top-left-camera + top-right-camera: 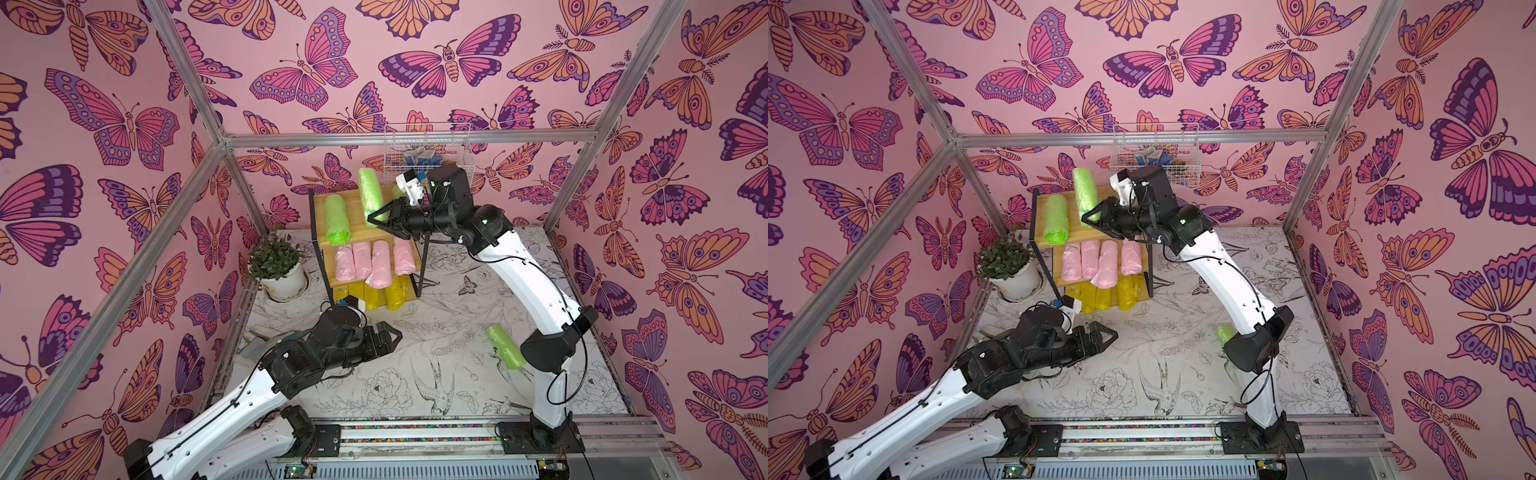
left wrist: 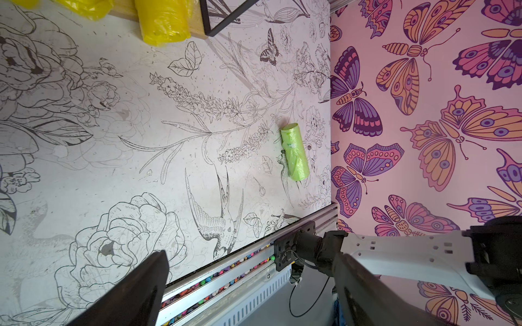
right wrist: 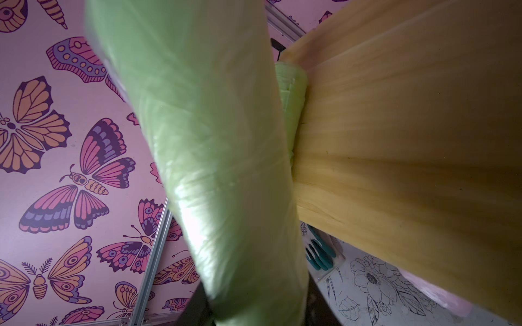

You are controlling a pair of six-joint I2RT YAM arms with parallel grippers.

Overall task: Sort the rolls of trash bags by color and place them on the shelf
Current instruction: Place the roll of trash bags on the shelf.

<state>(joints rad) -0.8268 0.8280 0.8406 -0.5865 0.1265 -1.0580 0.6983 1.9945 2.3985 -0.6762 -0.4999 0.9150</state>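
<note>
The shelf [image 1: 353, 226] [image 1: 1074, 226] stands at the back of the table. Two lime green rolls lie on its top board. Several pale pink rolls [image 1: 370, 262] fill the middle board and several yellow rolls [image 1: 384, 296] [image 2: 165, 24] the bottom one. My right gripper [image 1: 379, 217] [image 1: 1094, 216] [image 3: 258, 310] is shut on the lower end of a third green roll [image 1: 369, 189] [image 3: 214, 169], held tilted over the top board [image 3: 409, 135]. A fourth green roll [image 1: 505, 347] [image 2: 294, 152] lies on the table, partly behind the right arm. My left gripper [image 1: 395, 336] [image 2: 250, 259] hangs open and empty over the table.
A white wire basket [image 1: 428, 151] hangs on the back wall above the right wrist. A potted plant [image 1: 277, 266] stands left of the shelf. The aluminium frame posts [image 1: 195, 183] and the front rail [image 2: 226, 271] bound the flower-printed table [image 1: 415, 374].
</note>
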